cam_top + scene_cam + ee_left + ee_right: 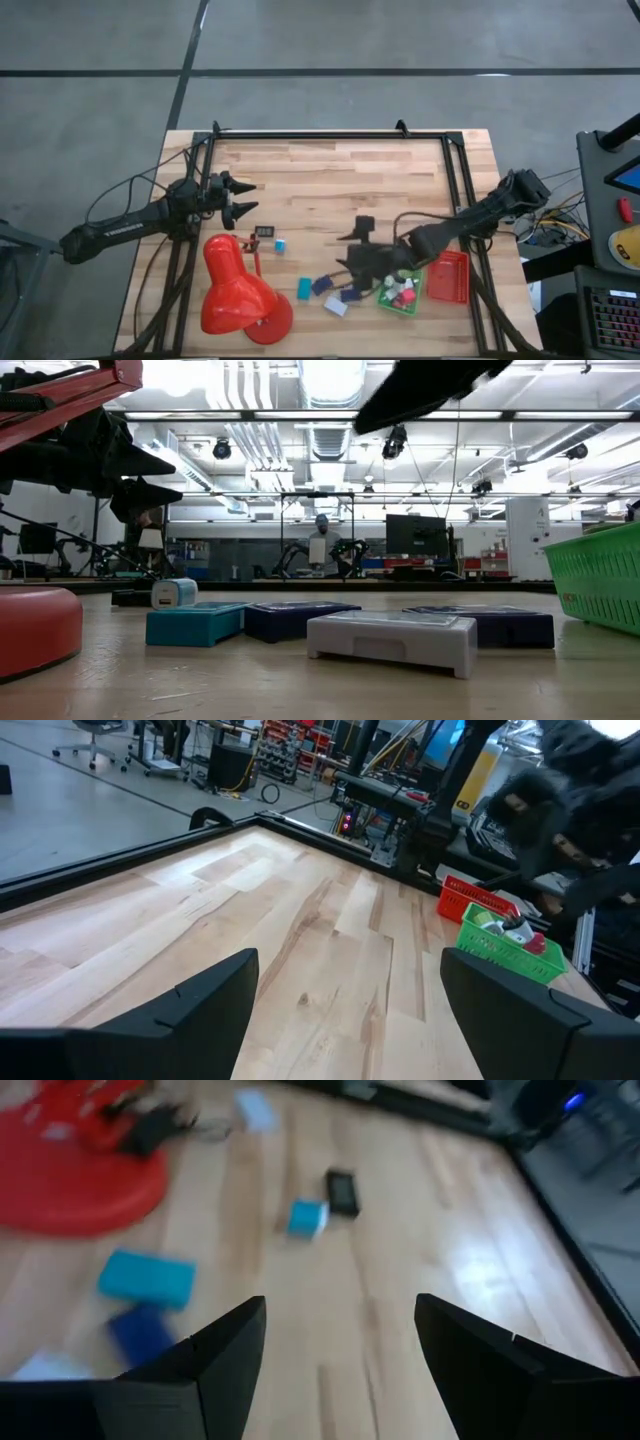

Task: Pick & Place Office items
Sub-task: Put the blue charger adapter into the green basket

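Your right gripper (360, 250) hangs empty with fingers apart over the loose office items; the left gripper (243, 199) waits spread wide near the table's left edge. The teal block (146, 1277) by the lamp base (270, 318) looks light, stiff and flat, so pinch its long sides. The green tray (400, 303) holds pieces, probably erasers, too small to identify.

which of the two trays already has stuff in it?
The green tray, next to the right hand: it holds several small pieces. The red tray beside it looks empty.
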`<act>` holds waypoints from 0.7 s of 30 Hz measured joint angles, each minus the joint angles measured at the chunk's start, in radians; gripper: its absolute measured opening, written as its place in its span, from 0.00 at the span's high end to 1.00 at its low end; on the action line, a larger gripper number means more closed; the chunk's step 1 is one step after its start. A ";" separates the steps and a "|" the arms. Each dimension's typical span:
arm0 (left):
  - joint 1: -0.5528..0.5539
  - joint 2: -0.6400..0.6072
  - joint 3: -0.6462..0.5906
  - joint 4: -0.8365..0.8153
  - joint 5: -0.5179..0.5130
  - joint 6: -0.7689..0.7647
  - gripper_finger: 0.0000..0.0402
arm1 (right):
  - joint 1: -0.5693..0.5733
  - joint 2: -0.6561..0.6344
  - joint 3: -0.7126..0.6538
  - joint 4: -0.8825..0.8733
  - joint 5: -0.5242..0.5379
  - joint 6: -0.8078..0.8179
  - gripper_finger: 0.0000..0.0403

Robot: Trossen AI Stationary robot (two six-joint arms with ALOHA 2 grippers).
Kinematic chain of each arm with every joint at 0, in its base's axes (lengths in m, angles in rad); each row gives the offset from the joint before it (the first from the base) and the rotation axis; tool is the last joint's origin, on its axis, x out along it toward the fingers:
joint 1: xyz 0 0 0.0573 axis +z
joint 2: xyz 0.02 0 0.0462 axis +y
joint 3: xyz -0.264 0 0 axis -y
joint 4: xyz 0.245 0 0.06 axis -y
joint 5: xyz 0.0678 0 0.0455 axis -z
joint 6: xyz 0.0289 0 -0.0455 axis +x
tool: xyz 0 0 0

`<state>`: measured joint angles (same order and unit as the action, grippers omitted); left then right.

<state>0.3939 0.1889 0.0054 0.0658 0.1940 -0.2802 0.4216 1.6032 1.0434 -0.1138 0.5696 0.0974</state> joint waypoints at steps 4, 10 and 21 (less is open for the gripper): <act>0.000 0.000 0.000 0.000 0.000 0.000 0.20 | -0.068 0.008 -0.173 0.383 0.000 -0.069 0.36; 0.000 0.001 0.000 0.000 0.000 0.000 0.20 | -0.143 0.065 -0.337 0.827 -0.139 -0.047 0.38; 0.000 0.004 0.000 0.000 0.000 0.000 0.20 | -0.211 0.256 -0.314 0.919 -0.151 -0.028 0.40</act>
<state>0.3939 0.1925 0.0051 0.0660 0.1939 -0.2802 0.2108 1.8591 0.7293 0.8056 0.4183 0.0695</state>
